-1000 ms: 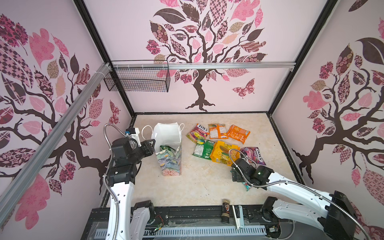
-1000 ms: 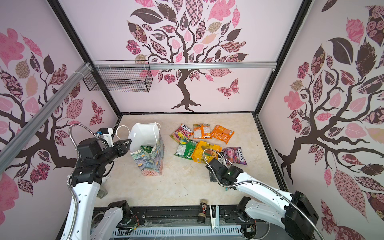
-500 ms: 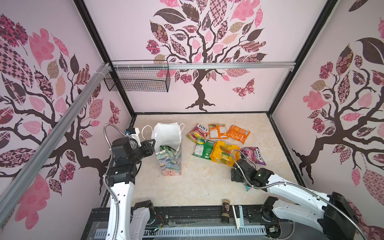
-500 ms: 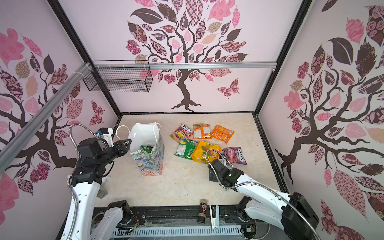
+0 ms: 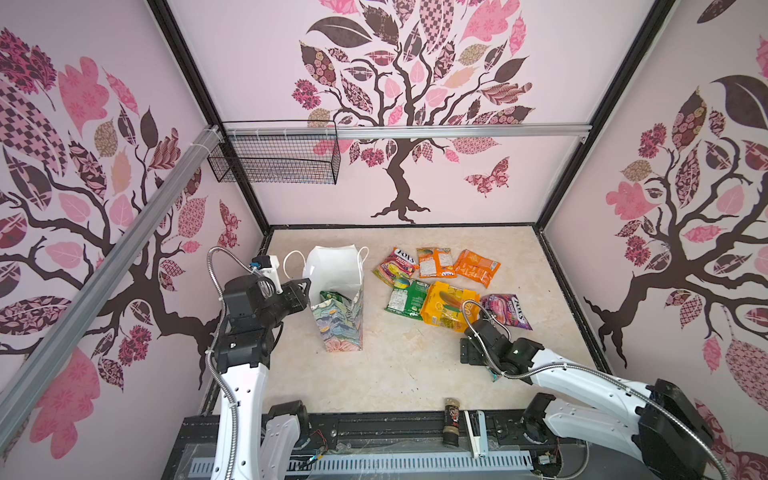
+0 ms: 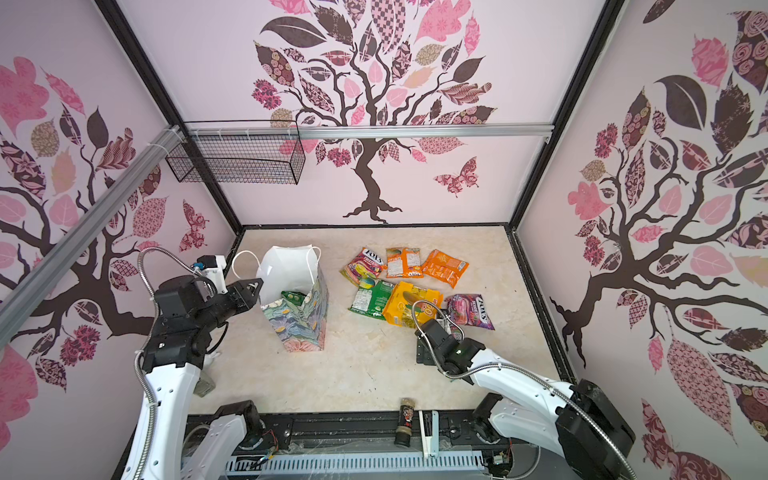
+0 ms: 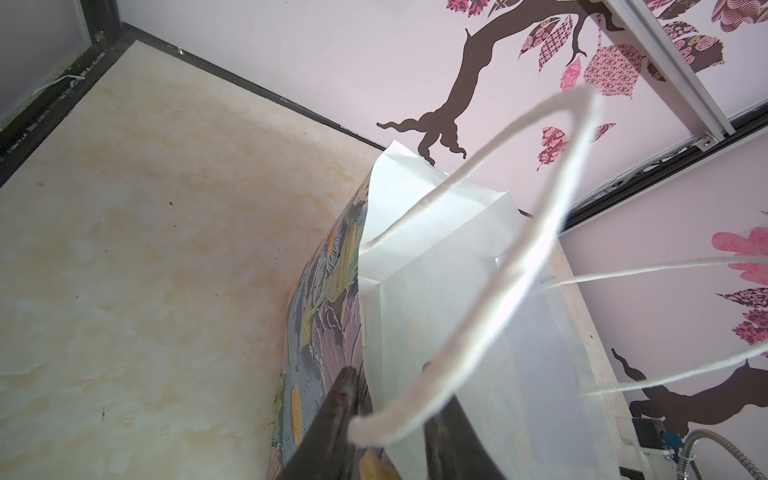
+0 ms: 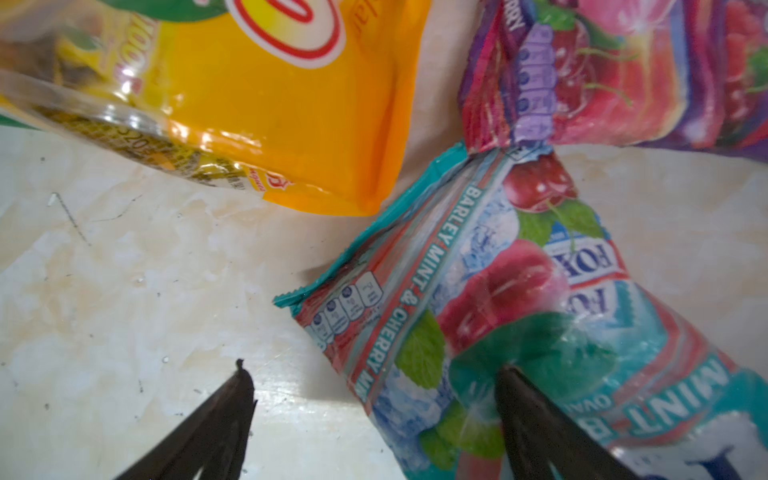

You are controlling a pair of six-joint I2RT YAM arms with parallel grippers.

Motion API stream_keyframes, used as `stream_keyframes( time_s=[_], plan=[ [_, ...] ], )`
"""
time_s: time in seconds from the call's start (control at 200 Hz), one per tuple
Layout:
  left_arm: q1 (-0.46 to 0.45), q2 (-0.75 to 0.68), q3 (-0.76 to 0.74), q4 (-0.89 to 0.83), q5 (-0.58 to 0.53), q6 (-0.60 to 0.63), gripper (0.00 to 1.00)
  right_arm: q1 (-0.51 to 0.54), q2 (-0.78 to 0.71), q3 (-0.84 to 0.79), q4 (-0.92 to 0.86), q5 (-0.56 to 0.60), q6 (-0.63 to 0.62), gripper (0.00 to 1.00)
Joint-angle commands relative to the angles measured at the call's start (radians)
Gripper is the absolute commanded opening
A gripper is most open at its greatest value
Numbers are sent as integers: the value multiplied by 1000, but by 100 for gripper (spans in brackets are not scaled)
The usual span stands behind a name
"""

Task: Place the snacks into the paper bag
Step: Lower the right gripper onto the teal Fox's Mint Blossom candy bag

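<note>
Paper bag (image 5: 337,309) stands open left of centre. Left fingers (image 7: 337,419) straddle its rim to steady it; whether they pinch is unclear. Right fingers (image 8: 538,428), spread, bracket the teal packet (image 8: 478,266) right of centre on the tabletop (image 5: 399,365), ready for pickup.

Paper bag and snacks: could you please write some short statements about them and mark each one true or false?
1. The paper bag stands upright. True.
2. The paper bag holds nothing. False: a green packet shows inside it.
3. The right end effector is shut on a packet. False: it is open, above the edge of the teal mint packet.
4. The left end effector has the bag's wall between its jaws. True.
</note>
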State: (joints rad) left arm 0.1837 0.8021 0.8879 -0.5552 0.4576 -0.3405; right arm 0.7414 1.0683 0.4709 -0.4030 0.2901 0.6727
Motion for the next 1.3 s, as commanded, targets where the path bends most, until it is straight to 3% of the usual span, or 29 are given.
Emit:
stream_keyframes(
  time_s=[0.0,0.335,0.41,0.585,0.775,0.985,1.11,1.295],
  plan=[
    [5,-6,-17,14,9,6,30,-3,34,-29,79,-170,-5,88],
    [4,-7,-14,11,4,8,30,2,104,3,158,-379,-46,81],
    [4,-9,-15,11,4,8,30,12,85,42,94,-324,-38,81],
    [4,-10,-14,11,1,9,30,12,-58,99,-109,-16,31,86],
    [4,-9,-14,11,2,8,30,-32,-199,52,-152,203,67,91],
    [5,-8,-16,12,3,6,30,-179,-240,5,-116,186,44,94],
    [3,-12,-16,12,-2,8,31,-190,-272,-39,-70,217,73,95],
    [4,-11,-18,16,1,5,33,-204,-194,-61,-25,174,75,97]
  ],
)
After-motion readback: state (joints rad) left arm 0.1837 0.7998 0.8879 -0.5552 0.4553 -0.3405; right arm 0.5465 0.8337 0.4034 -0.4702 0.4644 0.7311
